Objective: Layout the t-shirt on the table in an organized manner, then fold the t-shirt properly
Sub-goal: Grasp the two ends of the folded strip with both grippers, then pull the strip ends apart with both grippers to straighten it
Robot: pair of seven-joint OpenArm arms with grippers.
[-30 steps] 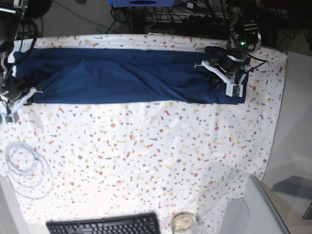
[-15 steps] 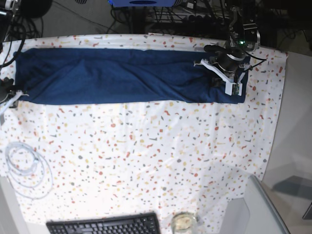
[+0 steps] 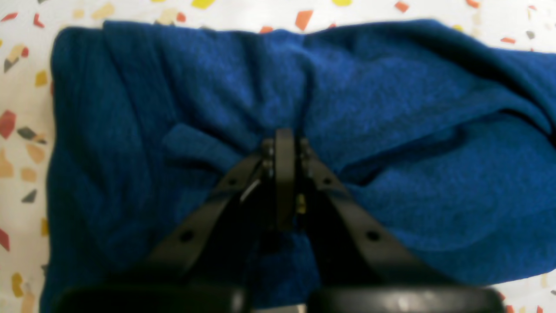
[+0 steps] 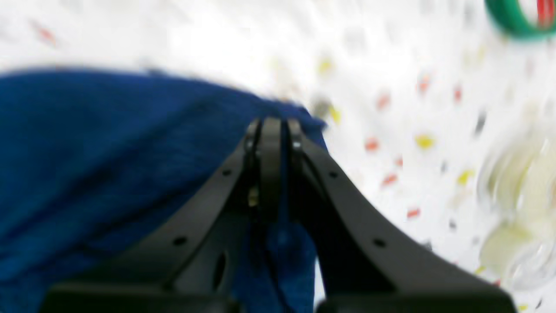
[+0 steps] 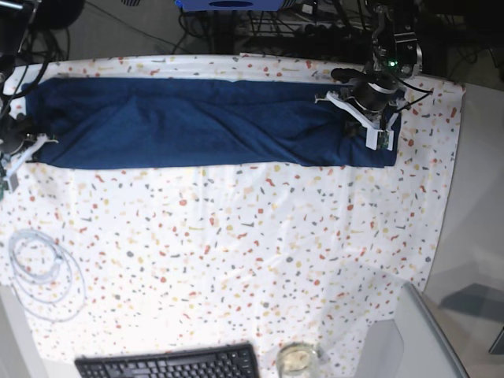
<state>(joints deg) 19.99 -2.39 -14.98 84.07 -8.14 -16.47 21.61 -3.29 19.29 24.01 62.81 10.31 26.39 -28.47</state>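
Lying as a long band along the far edge of the desk (image 5: 236,260) with its white cloth flecked red, yellow and grey, the plain dark navy blue soft-fabric t-shirt (image 5: 205,122) has its long axis running side to side, one arm at each end. The left gripper (image 3: 284,143) sits over the end on the base view's right, fingers pressed together and pinching a pucker of cloth that gathers into folds around the tips. The right gripper (image 4: 271,130) moves over the opposite end near a corner, fingers closed but not holding the fabric. Judgement: any next fold turns on carrying the two ends together. The right wrist view is blurred; the layers beneath the band are hidden.
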